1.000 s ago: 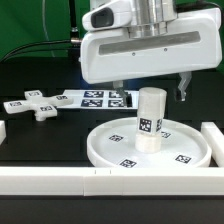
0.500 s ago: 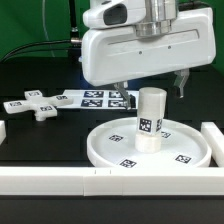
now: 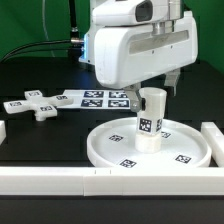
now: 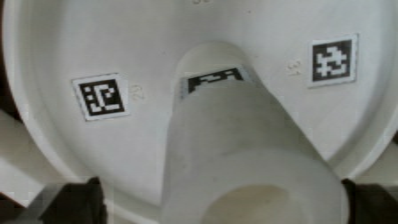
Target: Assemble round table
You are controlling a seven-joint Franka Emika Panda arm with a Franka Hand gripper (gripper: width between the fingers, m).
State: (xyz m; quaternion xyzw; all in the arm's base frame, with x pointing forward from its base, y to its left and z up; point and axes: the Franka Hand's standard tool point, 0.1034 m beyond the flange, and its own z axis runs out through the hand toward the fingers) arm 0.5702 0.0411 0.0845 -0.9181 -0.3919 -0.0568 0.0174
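The large rimmed disc [image 3: 181, 145] lies flat on the table. The short thick cylinder [image 3: 150, 120] stands upright on its centre. The small cross-shaped piece [image 3: 31, 105] lies apart at the exterior view's left. My gripper [image 3: 158, 88] straddles the cylinder's top and is open and empty. In the wrist view the cylinder [image 4: 231, 130] rises between my dark fingertips [image 4: 71, 200], with a gap on the left side only, and the gripper [image 4: 217, 205] sits over its top end. The disc [image 4: 107, 50] fills the background there.
The marker board [image 3: 100, 98] lies behind the disc. Long white bars run along the front [image 3: 50, 181], at the exterior view's right [image 3: 214, 140] and at its left edge [image 3: 3, 131].
My gripper has turned and still stands over the cylinder. The parts have not moved.
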